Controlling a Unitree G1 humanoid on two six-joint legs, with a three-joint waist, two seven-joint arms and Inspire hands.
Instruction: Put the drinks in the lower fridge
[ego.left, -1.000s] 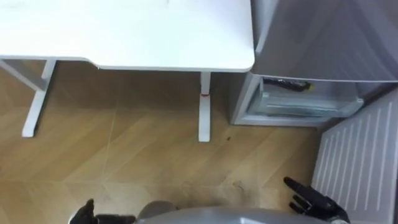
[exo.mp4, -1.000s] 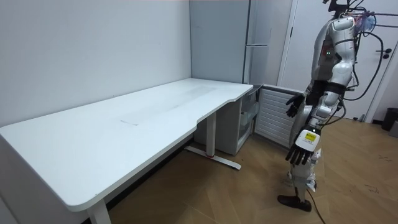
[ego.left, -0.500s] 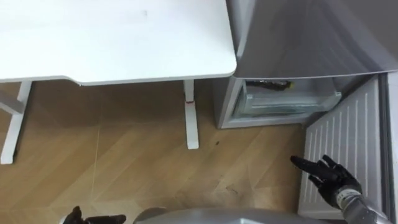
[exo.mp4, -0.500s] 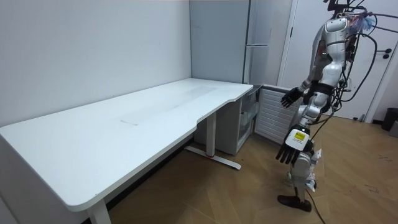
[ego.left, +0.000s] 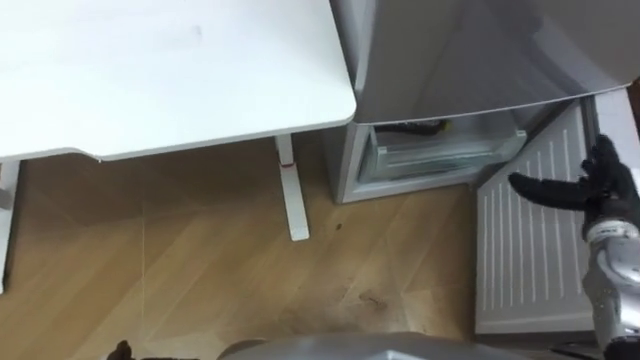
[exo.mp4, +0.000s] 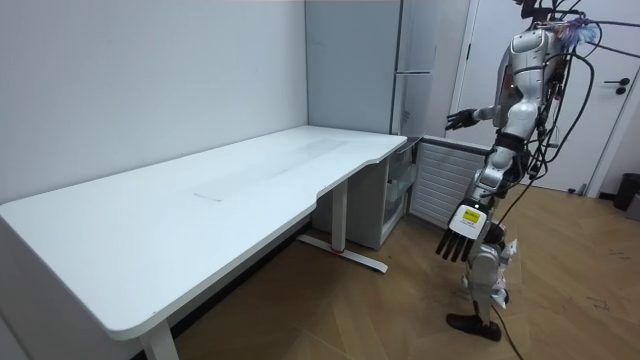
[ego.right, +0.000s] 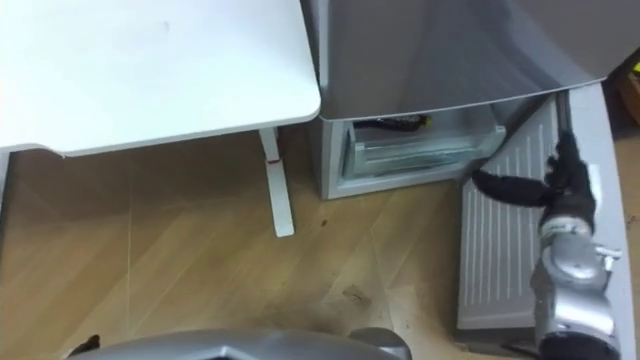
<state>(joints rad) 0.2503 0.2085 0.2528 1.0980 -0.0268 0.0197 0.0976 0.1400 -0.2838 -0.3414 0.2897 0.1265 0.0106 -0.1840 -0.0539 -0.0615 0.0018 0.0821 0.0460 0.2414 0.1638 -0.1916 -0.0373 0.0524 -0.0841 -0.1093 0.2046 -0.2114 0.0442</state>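
Reaching out at the frame's right edge with the right robot hand (ego.left: 600, 186), fingers straight and apart, holding nothing, above the ribbed inner door (ego.left: 520, 250) of the lower fridge (ego.left: 440, 160), standing open at upper centre-right. Hanging the left robot hand (exo.mp4: 458, 228) low, fingers relaxed apart. Glimpsing a dark yellow-tipped item (ego.left: 415, 127) inside, too small to identify, right of the white bench (ego.left: 170, 70).

White desk (ego.left: 150, 90) on pale wooden floor (ego.left: 180, 270), against grey wall (exo.mp4: 120, 90).
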